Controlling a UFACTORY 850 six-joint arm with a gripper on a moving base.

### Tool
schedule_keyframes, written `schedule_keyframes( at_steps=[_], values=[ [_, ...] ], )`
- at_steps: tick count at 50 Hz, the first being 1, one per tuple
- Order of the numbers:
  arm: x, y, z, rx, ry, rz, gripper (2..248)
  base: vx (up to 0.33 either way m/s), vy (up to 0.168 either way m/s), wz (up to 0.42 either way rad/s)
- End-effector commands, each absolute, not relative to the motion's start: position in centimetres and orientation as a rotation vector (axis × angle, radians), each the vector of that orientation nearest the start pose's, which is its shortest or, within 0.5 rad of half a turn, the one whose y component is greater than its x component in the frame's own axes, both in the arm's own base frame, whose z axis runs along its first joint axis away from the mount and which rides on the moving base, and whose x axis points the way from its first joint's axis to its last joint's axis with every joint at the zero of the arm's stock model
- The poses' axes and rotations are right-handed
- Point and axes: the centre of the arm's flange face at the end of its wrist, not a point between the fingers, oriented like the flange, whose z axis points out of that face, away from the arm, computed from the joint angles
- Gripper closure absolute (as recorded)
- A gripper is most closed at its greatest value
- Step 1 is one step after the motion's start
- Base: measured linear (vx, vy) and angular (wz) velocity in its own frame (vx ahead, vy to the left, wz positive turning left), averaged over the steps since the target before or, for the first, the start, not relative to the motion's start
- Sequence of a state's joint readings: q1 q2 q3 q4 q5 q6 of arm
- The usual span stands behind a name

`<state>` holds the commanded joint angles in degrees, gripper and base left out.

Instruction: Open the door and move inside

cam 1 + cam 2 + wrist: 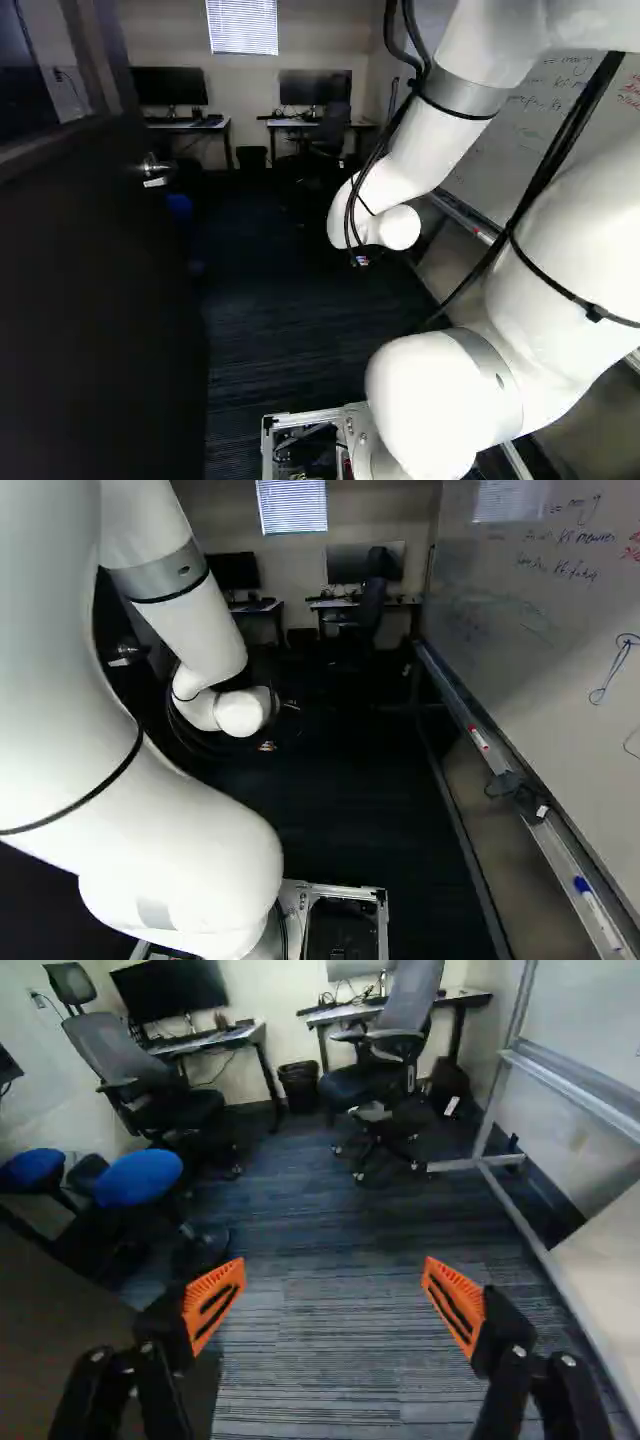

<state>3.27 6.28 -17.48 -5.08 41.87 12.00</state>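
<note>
The dark door (100, 300) stands open along the left of the left base view, its metal handle (155, 172) near the far edge. That handle (127, 655) also shows left of my arm in the right base view. My gripper (288, 712) is a dark shape there, mostly hidden by the white wrist joint. In the wrist view the gripper (333, 1300) is open, orange pads wide apart with only carpet seen between them. Beside one finger is a brown-grey panel (70, 1330), seemingly the door, with no visible grip on it.
Carpet (330, 1230) runs ahead to desks with monitors, office chairs (385, 1050) and a bin (299, 1085). Blue stools (140, 1177) stand beyond the door panel. A whiteboard (560, 610) on a metal frame, with markers in its tray (500, 765), lines the right side.
</note>
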Motion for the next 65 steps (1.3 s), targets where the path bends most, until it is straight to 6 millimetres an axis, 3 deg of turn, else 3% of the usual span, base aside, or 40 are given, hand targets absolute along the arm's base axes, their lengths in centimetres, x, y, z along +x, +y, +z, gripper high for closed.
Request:
schedule_keyframes(
  at_steps=[65],
  values=[
    [34.72,2.52,38.50,-2.516,0.061,-1.603,3,0.191,0.001,-0.018]
  ],
)
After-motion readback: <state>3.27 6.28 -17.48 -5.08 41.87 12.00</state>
